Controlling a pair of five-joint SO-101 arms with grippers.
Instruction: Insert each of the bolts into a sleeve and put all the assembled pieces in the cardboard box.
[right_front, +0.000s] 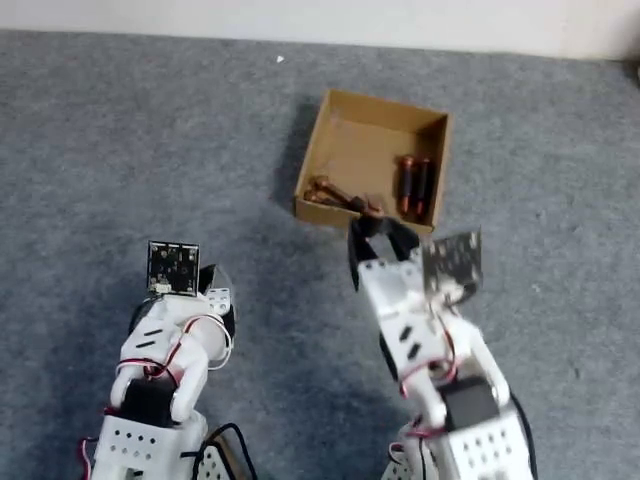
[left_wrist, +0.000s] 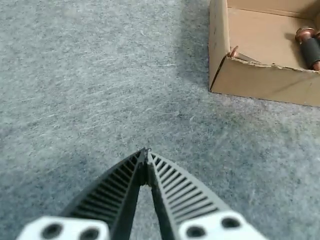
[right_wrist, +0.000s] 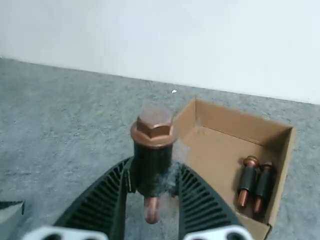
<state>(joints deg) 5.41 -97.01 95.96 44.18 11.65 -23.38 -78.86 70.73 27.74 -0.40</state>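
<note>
My right gripper (right_wrist: 152, 192) is shut on an assembled piece (right_wrist: 152, 150), a copper bolt in a black sleeve held upright with its hex head up. In the high view this gripper (right_front: 378, 238) hangs at the near wall of the cardboard box (right_front: 436, 160), with the held piece (right_front: 373, 208) over that wall. Two assembled pieces (right_front: 415, 187) lie side by side in the box's right part, and another (right_front: 330, 192) lies in its near left corner. My left gripper (left_wrist: 146, 155) is shut and empty, low over the carpet to the left of the box (left_wrist: 260, 80).
Grey carpet (right_front: 150, 140) covers the table all around. A pale wall (right_wrist: 160, 35) rises beyond the box. The left arm (right_front: 170, 350) stands well left of the right arm (right_front: 430, 340), with bare carpet between them.
</note>
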